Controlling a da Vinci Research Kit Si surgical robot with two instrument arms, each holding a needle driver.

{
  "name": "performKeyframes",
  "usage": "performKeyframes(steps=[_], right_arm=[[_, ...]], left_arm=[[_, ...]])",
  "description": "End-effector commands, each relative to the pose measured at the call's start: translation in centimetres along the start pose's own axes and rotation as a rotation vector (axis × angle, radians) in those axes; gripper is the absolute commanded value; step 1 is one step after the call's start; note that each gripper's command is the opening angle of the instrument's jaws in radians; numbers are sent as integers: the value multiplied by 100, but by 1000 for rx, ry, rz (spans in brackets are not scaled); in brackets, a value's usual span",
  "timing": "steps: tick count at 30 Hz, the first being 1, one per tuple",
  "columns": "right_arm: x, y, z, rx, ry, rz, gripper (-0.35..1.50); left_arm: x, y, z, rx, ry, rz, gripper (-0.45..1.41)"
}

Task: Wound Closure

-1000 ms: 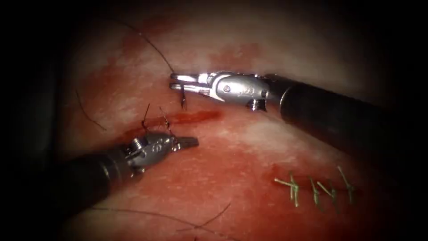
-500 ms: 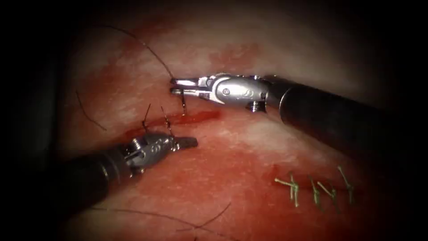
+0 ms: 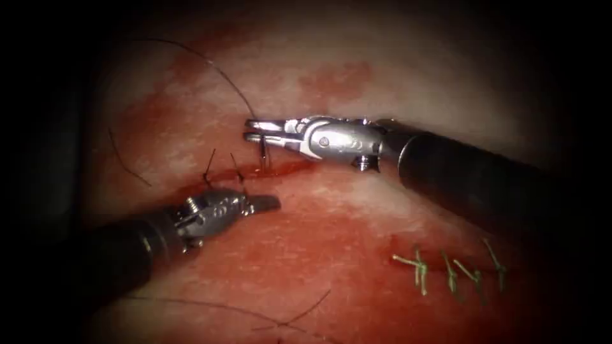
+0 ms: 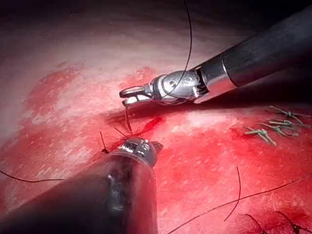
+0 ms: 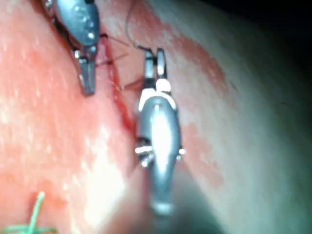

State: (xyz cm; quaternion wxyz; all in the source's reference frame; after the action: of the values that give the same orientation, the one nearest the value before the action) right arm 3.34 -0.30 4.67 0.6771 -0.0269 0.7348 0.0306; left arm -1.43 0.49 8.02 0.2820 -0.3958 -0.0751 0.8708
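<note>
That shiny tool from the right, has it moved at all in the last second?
Yes. The right tool, holding the needle, has come down toward the cut.

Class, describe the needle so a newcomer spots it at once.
Find the cut across the tissue. Just above it the right arm's claw holds the needle near one end. It hangs as a short dark curve, stiffer and thicker than the thread.
</note>
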Motion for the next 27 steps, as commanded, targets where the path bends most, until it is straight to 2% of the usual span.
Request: performKeyframes(steps=[1,15,27], right_arm=[[-5,-7,9,15,9,18,-35],[-7,-27,-2,61,-18,-39,-35],[-22,-40,-13,64,-35,-105,-35]], left_arm=[[-1,0,9,-1,0,0,-40],[-2,-1,4,-4,0,-5,-45],[-2,-1,4,-1,-1,-13,-45]])
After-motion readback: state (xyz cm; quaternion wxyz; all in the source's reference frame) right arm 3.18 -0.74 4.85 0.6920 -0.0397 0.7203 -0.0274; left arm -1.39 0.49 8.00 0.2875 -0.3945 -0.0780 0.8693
